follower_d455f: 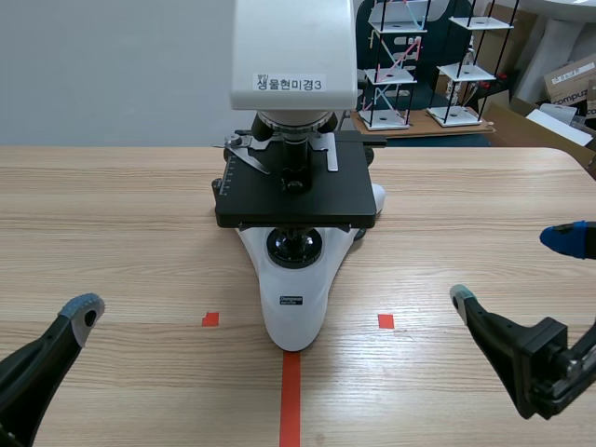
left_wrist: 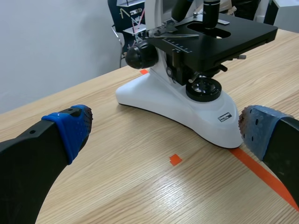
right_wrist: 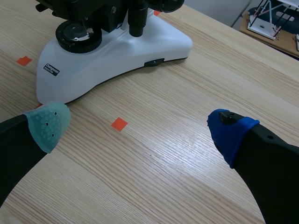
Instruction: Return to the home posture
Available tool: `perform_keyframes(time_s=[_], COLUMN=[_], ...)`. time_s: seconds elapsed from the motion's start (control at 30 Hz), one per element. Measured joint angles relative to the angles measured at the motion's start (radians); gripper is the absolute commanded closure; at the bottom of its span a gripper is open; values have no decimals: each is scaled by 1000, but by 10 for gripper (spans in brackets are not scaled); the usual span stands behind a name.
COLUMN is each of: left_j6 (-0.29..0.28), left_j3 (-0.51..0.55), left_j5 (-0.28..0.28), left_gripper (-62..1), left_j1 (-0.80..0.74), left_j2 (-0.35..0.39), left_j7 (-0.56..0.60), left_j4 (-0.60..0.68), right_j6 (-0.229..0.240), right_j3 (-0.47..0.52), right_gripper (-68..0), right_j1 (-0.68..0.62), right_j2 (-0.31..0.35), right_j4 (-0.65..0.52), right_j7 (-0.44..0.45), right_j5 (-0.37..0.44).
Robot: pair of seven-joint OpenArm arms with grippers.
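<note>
Left claw [left_wrist: 163,130] and right claw [right_wrist: 139,128] are both gaping wide, holding nothing. Microscope [follower_d455f: 296,196] is standing ahead, between them, untouched. I am advising drawing each arm straight back, keeping clear of it.

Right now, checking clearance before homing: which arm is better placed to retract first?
Left, narrowly. The left gripper is open, empty and, in the scene view, farther from the microscope than the right gripper, also open and empty. Both look free.
</note>
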State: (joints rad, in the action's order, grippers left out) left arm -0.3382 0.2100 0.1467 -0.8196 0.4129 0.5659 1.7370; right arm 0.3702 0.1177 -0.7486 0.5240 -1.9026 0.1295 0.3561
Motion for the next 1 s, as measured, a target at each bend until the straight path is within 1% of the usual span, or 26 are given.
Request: perform_keyframes(time_s=[0.13, 0.23, 0.33, 0.47, 1.0], left_j6=[13, 13, 13, 13, 13], left_j3=[0, 0, 0, 0, 0], left_j5=[-1, -17, -17, -54, -52], left_gripper=[-623, -623, -623, -623, -623], left_j1=[0, 0, 0, 0, 0], left_j2=[0, 0, 0, 0, 0], left_j7=[0, 0, 0, 0, 0], left_j4=[0, 0, 0, 0, 0], right_j6=[0, 0, 0, 0, 0], right_j3=[0, 0, 0, 0, 0], right_gripper=[-657, -657, -657, -657, -657], right_j1=[0, 0, 0, 0, 0], right_j2=[0, 0, 0, 0, 0], right_j4=[0, 0, 0, 0, 0], right_j7=[0, 0, 0, 0, 0], right_j5=[0, 0, 0, 0, 0])
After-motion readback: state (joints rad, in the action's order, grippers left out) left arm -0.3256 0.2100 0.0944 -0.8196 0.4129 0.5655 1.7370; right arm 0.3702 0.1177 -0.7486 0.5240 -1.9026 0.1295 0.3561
